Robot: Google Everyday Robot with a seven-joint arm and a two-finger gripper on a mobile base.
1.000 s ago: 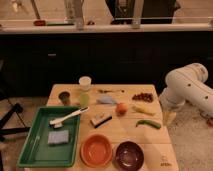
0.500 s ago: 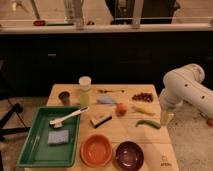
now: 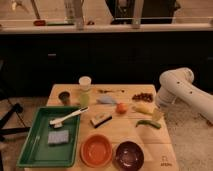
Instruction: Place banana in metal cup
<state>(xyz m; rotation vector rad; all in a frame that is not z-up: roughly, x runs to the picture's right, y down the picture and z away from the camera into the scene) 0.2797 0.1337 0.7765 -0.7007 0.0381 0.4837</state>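
Note:
The pale-yellow banana [image 3: 142, 109] lies on the wooden table [image 3: 115, 131], right of centre, between the round orange fruit [image 3: 121, 108] and the table's right edge. The small dark metal cup [image 3: 64, 97] stands upright at the far left of the table, well apart from the banana. My white arm reaches in from the right. The gripper [image 3: 157, 114] hangs low over the table's right edge, just right of the banana and above the green pod [image 3: 148, 124]. It holds nothing that I can see.
A white cup [image 3: 85, 82] and a light green cup [image 3: 84, 98] stand beside the metal cup. A green tray [image 3: 35, 150] holds a brush [image 3: 69, 116] and a sponge [image 3: 57, 136]. An orange bowl [image 3: 96, 150] and a dark bowl [image 3: 129, 154] sit at the front.
The arm has swung a little to the left, bringing the gripper closer to the banana. Nothing on the table has moved.

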